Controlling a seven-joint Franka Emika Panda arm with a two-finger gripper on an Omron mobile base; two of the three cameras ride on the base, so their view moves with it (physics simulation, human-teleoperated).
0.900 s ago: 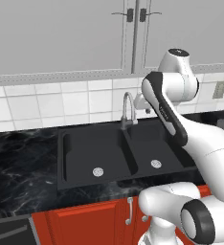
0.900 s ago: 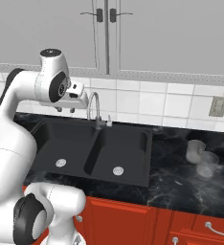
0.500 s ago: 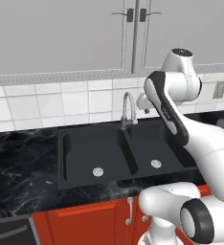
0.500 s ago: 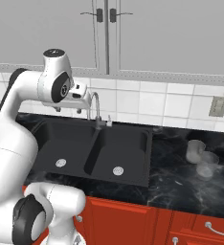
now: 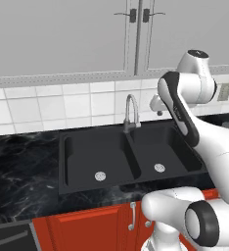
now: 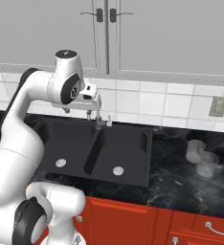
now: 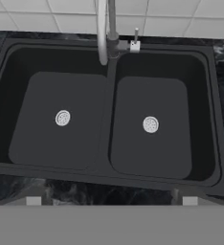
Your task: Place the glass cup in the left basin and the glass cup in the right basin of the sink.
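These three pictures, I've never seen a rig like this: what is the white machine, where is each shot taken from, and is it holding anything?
It is a computer-rendered kitchen. The white machine is a robot arm on a base that can drive. Two cameras ride on that base, behind the arm to its left and right, so both show the same black double sink from two sides. The third camera sits on the hand and looks down along the gripper at the left basin and right basin, with the chrome tap above their divider. Both basins hold nothing but their drains. Two glass cups stand on the dark counter to the sink's right. The gripper is open and holds nothing.
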